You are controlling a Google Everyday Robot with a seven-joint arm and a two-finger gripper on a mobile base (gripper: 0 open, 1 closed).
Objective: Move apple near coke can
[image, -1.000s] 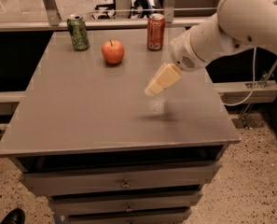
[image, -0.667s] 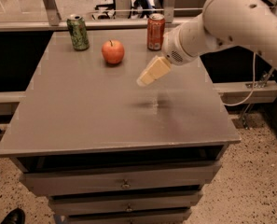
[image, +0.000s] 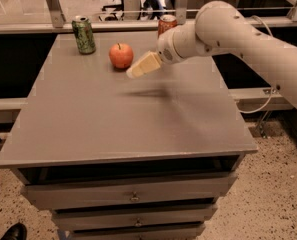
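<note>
Apple (image: 121, 56) is sitting on the far half of the grey bench (image: 128, 134), a little left of centre, with its dark stem pointing up. My gripper (image: 132, 74) is hovering just to the right of it and slightly nearer, its pale tip pointing left and downward toward the apple's lower right side. It is coming very close to the fruit, but I cannot tell whether it is touching. I also cannot tell whether the gripper is clenched or released.

My arm (image: 228, 31) is reaching in from the right, its white rounded casing crossing above the far right part of the bench. It is partly hiding the coke can (image: 167, 22), which is standing at the far edge, to the right of the apple and farther back. Only the can's silver top and upper red band are showing over my wrist. Apple and coke can are standing apart, with my wrist lying between them in this view.

A green patterned can (image: 83, 35) is standing upright near the far left corner, left of the apple and well apart from the coke can. A soft shadow (image: 148, 92) is falling on the bench top just nearer than the gripper. Below the top, drawers (image: 134, 196) with small knobs are facing the near side. A dark shoe (image: 13, 232) is showing on the speckled floor (image: 268, 184) at the near left.
</note>
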